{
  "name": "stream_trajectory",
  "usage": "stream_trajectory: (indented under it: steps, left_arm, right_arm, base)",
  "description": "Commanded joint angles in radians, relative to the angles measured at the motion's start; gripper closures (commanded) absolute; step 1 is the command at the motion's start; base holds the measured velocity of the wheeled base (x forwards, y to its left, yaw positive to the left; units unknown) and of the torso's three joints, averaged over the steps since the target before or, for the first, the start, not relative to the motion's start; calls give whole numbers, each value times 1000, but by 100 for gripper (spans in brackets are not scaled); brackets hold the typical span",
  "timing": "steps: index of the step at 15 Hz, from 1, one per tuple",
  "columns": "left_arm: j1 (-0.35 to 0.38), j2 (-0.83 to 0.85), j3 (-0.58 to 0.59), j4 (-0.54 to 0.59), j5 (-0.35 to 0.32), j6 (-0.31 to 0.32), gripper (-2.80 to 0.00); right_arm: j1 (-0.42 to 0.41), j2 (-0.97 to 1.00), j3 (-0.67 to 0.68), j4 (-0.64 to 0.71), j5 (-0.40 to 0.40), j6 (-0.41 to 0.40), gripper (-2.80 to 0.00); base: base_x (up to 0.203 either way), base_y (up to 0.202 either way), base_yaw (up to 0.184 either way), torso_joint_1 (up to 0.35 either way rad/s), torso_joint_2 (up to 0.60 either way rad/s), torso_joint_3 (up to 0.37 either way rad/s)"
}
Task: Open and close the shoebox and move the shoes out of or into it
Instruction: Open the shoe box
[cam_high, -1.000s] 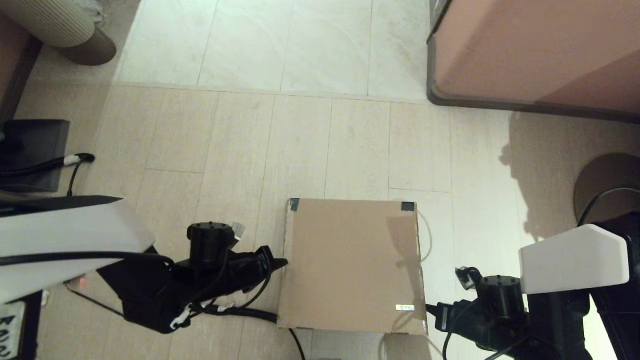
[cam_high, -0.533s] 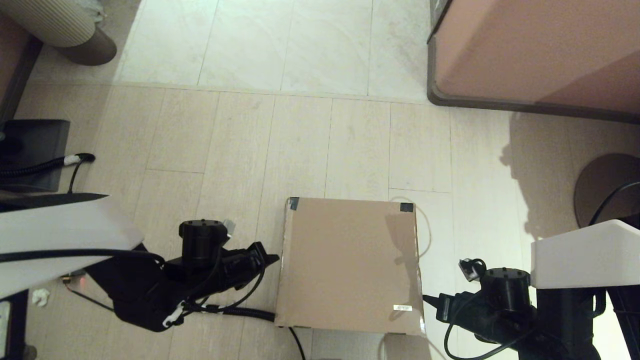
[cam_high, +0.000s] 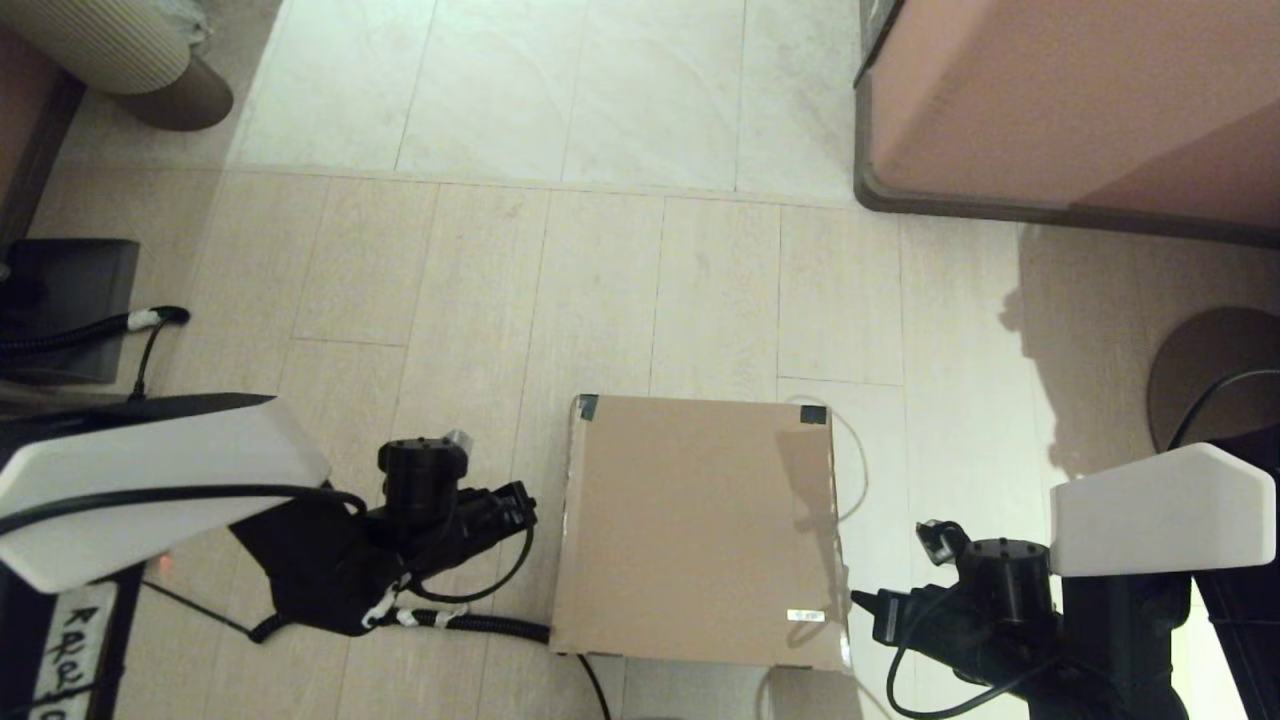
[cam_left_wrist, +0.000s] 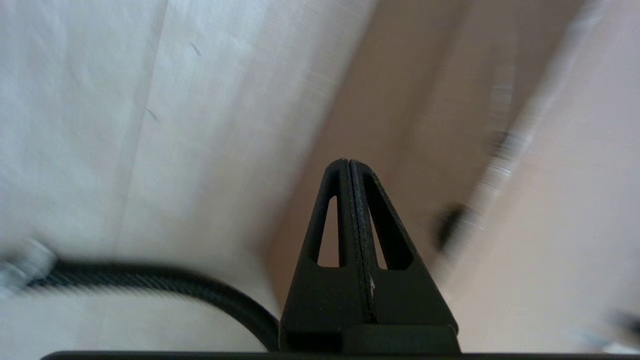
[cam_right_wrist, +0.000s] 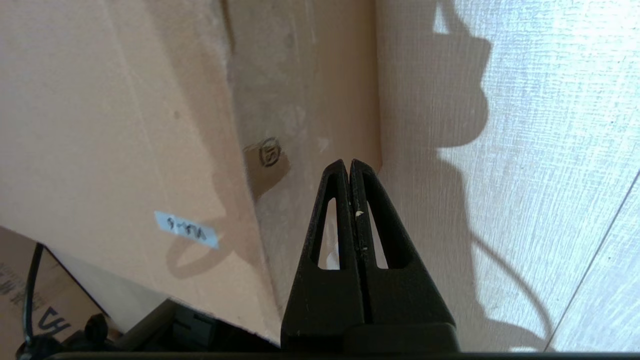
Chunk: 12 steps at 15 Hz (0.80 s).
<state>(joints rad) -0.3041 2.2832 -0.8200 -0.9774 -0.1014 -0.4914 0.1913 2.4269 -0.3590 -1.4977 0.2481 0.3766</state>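
You are looking at a shoebox (cam_high: 700, 530) with its lid lying flat and shut, sitting on the floor (cam_high: 600, 280) between your two tools. Judging by that, the lid is either not yet lifted or already back down; the pictures cannot tell you which, and the shoes are nowhere in view, so they may be inside.

Your left tool (cam_high: 520, 500) sits just off the box's left side, apart from it, fingers pressed together and holding nothing. Your right tool (cam_high: 858, 602) points at the box's right wall near its nearer corner, close to the white sticker (cam_high: 806, 616); its fingers are also pressed together on nothing.

Whether the right tip touches the cardboard is hard to make out. The left wrist view is smeared. The box's near edge is fully in sight in the head view.
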Motion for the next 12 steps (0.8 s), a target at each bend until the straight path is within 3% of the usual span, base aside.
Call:
stream_trajectory:
  steps: [1, 8, 12]
  left_arm:
    - [-35, 76, -45, -5, 53, 46, 0]
    - [-113, 68, -140, 215, 77, 51, 0]
    - [-135, 30, -142, 237, 80, 24, 0]
  right_arm:
    - [0, 9, -11, -9, 0, 2, 0]
    - [8, 30, -10, -9, -1, 2, 0]
    - [10, -5, 3, 10, 6, 14, 0]
  base:
    - [0, 0, 0, 0, 0, 0]
    - [0, 0, 0, 0, 0, 0]
    - [0, 0, 0, 0, 0, 0]
